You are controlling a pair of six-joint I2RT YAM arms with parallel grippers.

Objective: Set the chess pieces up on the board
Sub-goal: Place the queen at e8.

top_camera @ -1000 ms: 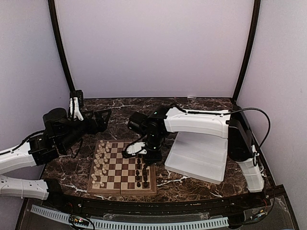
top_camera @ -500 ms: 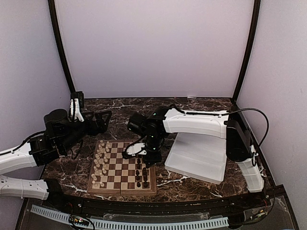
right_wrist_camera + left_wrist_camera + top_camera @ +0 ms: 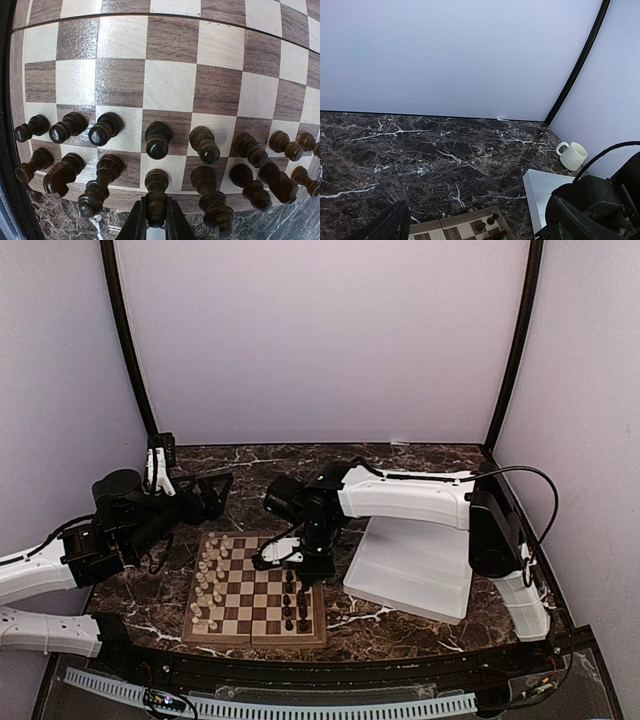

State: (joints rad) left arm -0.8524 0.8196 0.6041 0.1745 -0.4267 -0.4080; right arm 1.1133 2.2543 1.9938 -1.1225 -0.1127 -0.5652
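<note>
**Right tool pinching a dark chessman at the board's edge**

The right tool is clamped narrowly on a dark piece standing upright in the outermost row of the board (other dark pieces fill two rows around it, and cream pieces line the opposite side). The left tool hangs spread wide and empty above the bench, off the board's far left corner.

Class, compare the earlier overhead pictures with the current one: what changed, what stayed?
The white right arm shifted slightly leftward. Its right gripper stays shut on a dark brown wooden chess piece at the checkered wooden board's edge. The left gripper stays open; other chess pieces unmoved.
</note>
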